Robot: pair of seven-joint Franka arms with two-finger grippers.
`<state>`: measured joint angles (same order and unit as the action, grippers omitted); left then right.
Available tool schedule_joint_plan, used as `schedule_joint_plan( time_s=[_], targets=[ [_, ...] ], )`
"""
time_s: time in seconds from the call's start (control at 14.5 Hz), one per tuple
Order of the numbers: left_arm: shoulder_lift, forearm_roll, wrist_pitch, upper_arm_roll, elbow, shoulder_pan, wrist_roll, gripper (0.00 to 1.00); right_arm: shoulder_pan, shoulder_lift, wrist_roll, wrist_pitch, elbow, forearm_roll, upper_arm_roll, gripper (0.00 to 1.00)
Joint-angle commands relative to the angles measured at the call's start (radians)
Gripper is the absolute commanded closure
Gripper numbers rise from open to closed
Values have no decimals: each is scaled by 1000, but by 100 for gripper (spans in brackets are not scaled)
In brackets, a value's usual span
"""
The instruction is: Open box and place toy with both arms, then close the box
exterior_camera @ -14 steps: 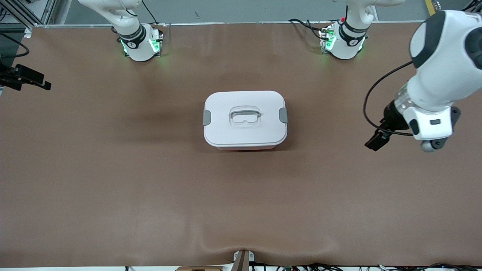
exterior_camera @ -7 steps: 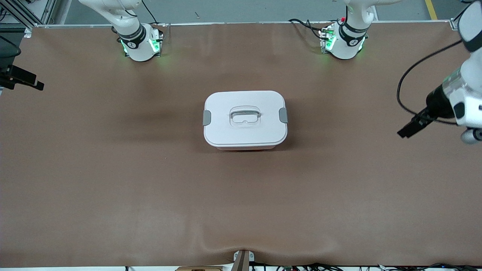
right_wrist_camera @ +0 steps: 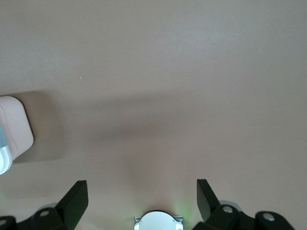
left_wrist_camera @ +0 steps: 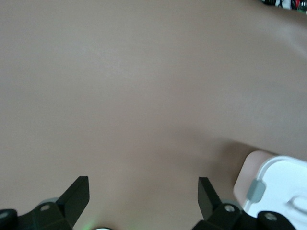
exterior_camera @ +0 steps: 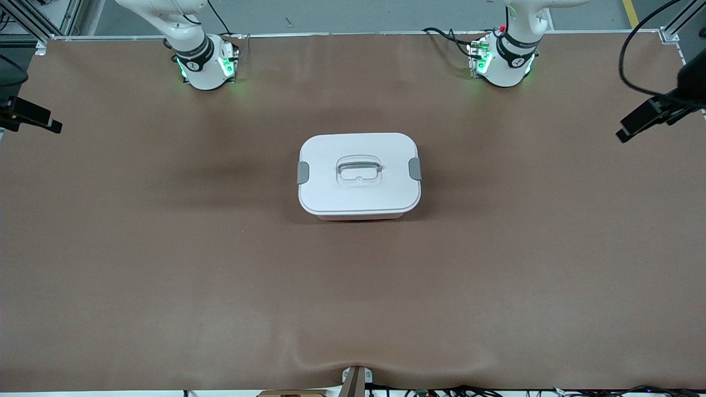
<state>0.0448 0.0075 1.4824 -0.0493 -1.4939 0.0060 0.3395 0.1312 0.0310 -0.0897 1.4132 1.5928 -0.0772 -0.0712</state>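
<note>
Box (exterior_camera: 359, 175) sits lidded, clips down, no toy in sight; I judge the task finished. Left gripper (left_wrist_camera: 143, 190) and right gripper (right_wrist_camera: 142, 193), each up over the table well apart from the box at its own arm's end, both jaws apart, empty.

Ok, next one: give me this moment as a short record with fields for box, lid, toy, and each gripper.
box: pale pink tub at mid-table
lid: white lid on, flat; grey side clips at both ends
toy: not in view
left gripper: open, empty, over bare table at the left arm's end
right gripper: open, empty, over bare table at the right arm's end
</note>
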Motion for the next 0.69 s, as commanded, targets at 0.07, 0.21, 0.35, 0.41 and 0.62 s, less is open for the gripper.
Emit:
schedule_joint_plan(
  time_s=[0.07,0.21,0.35,0.41,0.62],
  targets=[
    [14,-7,-8,12,-26,-8,-152,0,21,-16,-2,0,1,-4,16,0],
    [7,-6,-8,11,-25,-11,-157,0,18,-19,-2,4,-1,-12,16,0],
    [3,-9,-2,9,-23,-12,-157,0,10,-13,-4,3,1,-10,20,0],
    [-5,-9,-1,9,-23,-11,-162,0,-7,-11,-2,9,-1,-3,25,0],
    [-6,-7,1,3,-22,-12,-174,0,-41,-11,-4,56,-1,4,25,0]
  ],
)
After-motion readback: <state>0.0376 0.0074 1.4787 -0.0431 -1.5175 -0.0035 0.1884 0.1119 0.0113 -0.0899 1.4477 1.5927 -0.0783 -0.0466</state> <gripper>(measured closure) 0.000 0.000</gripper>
